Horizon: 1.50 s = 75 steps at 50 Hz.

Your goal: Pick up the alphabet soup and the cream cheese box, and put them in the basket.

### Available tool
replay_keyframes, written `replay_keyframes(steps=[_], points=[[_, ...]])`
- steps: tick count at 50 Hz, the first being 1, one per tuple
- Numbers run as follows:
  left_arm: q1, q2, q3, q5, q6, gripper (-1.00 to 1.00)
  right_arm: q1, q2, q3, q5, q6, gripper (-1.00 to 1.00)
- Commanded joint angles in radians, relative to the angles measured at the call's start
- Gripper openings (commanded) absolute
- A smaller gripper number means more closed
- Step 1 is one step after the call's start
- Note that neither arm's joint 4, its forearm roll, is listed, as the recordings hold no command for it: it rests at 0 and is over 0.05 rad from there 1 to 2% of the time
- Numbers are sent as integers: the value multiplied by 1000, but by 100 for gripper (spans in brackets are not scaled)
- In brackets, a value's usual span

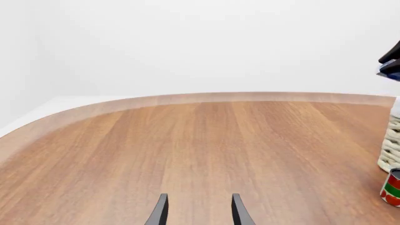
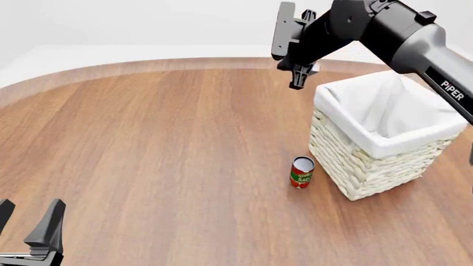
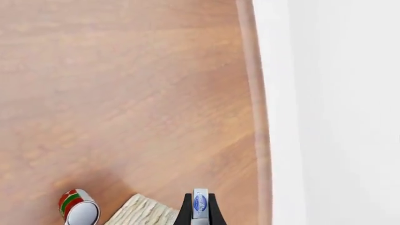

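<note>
Progress looks partial: the right gripper [image 2: 299, 75], raised beside the basket's [image 2: 355, 166] far-left corner, has its jaws pinching the cream cheese box [image 3: 200, 205], a slim white box with a blue oval mark, not yet over the lining. No alphabet soup shows; whether it lies inside, I cannot tell. The left gripper's [image 2: 30, 221] jaws are spread, empty.

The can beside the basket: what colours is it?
Red and green, with a pale top: the can, clearest in the front view.

The basket [image 2: 369, 166] is cream-white wicker with white lining; the can [image 2: 302, 172] – red and green; the table [image 2: 163, 144] – brown wood grain.
</note>
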Motion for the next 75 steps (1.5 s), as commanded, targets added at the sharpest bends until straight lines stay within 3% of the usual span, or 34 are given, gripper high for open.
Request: replay_keyframes(steps=[1,25,53,67,75], points=[[0,0,0,0,0,100,-39,-13,-58,2,92,-100],[0,0,0,0,0,100,-85,-96,-1,-81,272,-100],[0,0,0,0,0,100,-175,-248,248,-320,509,-100],[0,0,0,0,0,100,-249,-320,336,-452,696,-100],[0,0,0,0,0,100,-282,-357,409,-503,767,-100]])
